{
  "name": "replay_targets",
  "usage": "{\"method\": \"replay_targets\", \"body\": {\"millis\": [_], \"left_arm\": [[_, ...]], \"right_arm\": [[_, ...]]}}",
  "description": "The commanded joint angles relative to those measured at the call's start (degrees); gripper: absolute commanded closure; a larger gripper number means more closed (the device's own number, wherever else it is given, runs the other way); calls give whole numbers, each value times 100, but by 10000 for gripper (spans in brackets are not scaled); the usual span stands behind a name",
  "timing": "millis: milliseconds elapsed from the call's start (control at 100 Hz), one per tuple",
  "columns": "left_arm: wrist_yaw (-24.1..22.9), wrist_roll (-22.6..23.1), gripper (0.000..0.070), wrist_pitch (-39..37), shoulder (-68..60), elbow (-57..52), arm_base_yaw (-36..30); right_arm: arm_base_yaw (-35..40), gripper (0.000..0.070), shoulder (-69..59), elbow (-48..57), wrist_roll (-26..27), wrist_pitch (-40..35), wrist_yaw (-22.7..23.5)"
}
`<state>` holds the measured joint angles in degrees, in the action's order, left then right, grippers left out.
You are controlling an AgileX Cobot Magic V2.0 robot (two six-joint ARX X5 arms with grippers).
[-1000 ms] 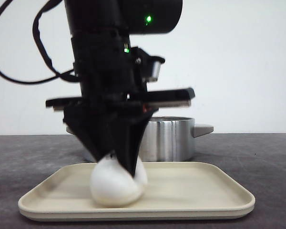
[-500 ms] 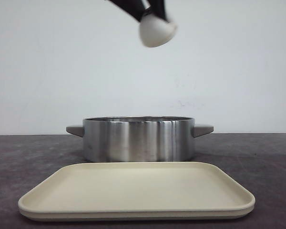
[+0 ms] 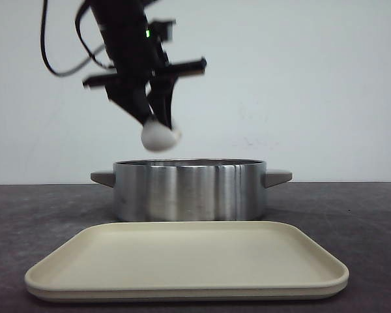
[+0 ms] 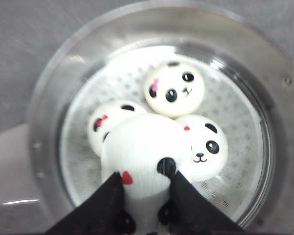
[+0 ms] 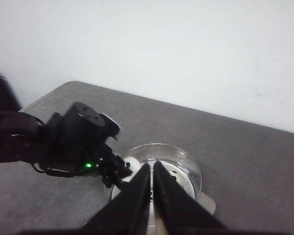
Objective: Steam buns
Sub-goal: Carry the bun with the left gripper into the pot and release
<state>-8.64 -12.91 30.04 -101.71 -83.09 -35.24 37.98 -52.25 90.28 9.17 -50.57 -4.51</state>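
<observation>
My left gripper (image 3: 158,128) is shut on a white panda bun (image 3: 159,137) and holds it in the air just above the left part of the steel pot (image 3: 189,189). In the left wrist view the held bun (image 4: 144,156) sits between the black fingers (image 4: 100,205), over three other panda buns (image 4: 174,89) that lie on the pot's perforated steamer plate (image 4: 235,107). My right gripper (image 5: 152,169) is shut and empty, high above the pot (image 5: 183,171), and is out of the front view.
A cream tray (image 3: 189,261) lies in front of the pot with nothing on it. The pot has side handles (image 3: 277,176). The grey tabletop (image 3: 352,215) extends on both sides. A white wall stands behind.
The left gripper lifted the bun off the tray, rose out of the top of the view, then came down and left to just above the pot.
</observation>
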Motion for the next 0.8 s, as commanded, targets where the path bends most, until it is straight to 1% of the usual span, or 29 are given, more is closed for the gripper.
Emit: {"method": "replay_targets", "body": {"millis": [0,90,170,200,230,240,260,350,380,410,450,610,700,760,790], "left_arm": [[103,-15,700,-105,-249,-125,-33],[103,20,700,-122,-485,-125,-35],[138,20,700,11,-669,-125,-35],[136,15,684,50,-732,-125,-35],[136,-7,635,90,-782,-125,-35],[136,-13,601,107,-800,-125,-35],[136,-22,564,122,-815,-125,-35],[114,-22,302,144,-848,-125,-35],[111,-22,227,120,-848,-129,-35],[111,-22,175,103,-846,-146,-39],[111,-22,140,105,-846,-197,-39],[114,-20,136,247,-835,-629,-42],[111,-20,139,555,-798,-1040,-46],[92,-28,163,796,-732,-1325,-48],[74,-55,205,881,-684,-1449,-59]], "right_arm": [[48,699,-46,103,-13,24,-7],[48,700,-46,101,-11,15,-7],[48,699,-46,101,11,-33,-7],[48,700,-46,101,31,-57,-7],[48,700,-46,101,55,-83,-7],[48,699,-46,101,59,-94,-9],[48,699,-46,101,68,-105,-9],[48,700,-44,101,68,-151,-13],[48,699,-44,101,68,-153,-28],[48,699,-44,101,68,-153,-39],[48,699,-44,101,68,-153,-50],[48,699,-46,101,66,-153,-50],[48,699,-50,101,63,-155,-50],[48,699,-50,98,44,-157,-52],[48,699,-50,96,13,-160,-55]]}}
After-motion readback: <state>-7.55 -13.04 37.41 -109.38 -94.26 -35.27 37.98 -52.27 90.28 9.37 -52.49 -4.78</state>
